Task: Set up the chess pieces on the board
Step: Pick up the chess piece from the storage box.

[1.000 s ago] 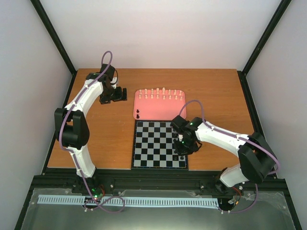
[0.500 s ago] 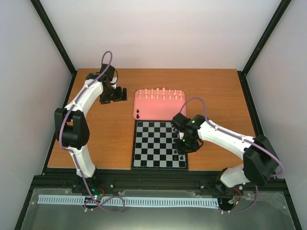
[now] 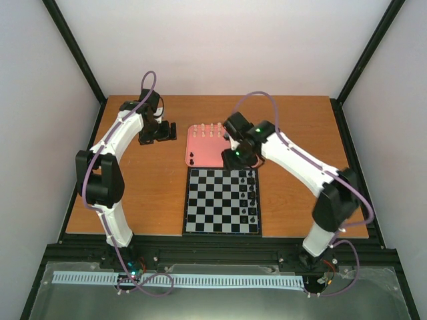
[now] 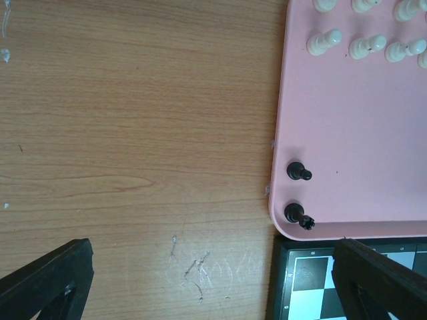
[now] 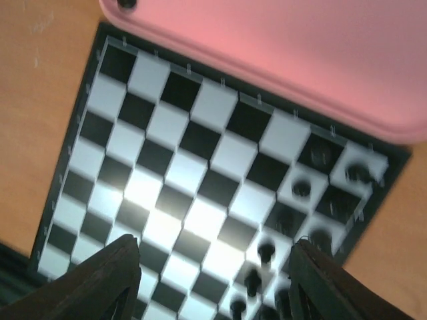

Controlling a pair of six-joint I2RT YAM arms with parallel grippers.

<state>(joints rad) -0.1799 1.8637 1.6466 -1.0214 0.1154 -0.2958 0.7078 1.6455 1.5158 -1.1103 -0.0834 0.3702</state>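
Observation:
The board (image 3: 213, 203) lies at the table's front centre, and several black chess pieces (image 3: 252, 197) stand down its right-hand columns. Behind it, cream pieces (image 3: 207, 130) and two black pieces (image 3: 193, 159) stand on a pink tray (image 3: 203, 148). My right gripper (image 3: 233, 159) hovers over the tray's front edge by the board's far right. In the right wrist view that gripper (image 5: 213, 280) is open and empty above the board (image 5: 167, 167), with blurred black pieces (image 5: 267, 252) near its right finger. My left gripper (image 4: 213, 280) is open over bare table left of the tray (image 4: 347, 133), whose two black pieces (image 4: 298, 172) show.
The tray's right half is hidden under my right arm in the top view. A black metal frame borders the wooden table (image 3: 147, 193) on the left, right and front. In the left wrist view the board's far left corner (image 4: 307, 267) shows just below the tray.
My right gripper has opened over the board's right side, then risen and swung back towards the tray. One more black piece stands in the right-hand columns. The left arm has not moved.

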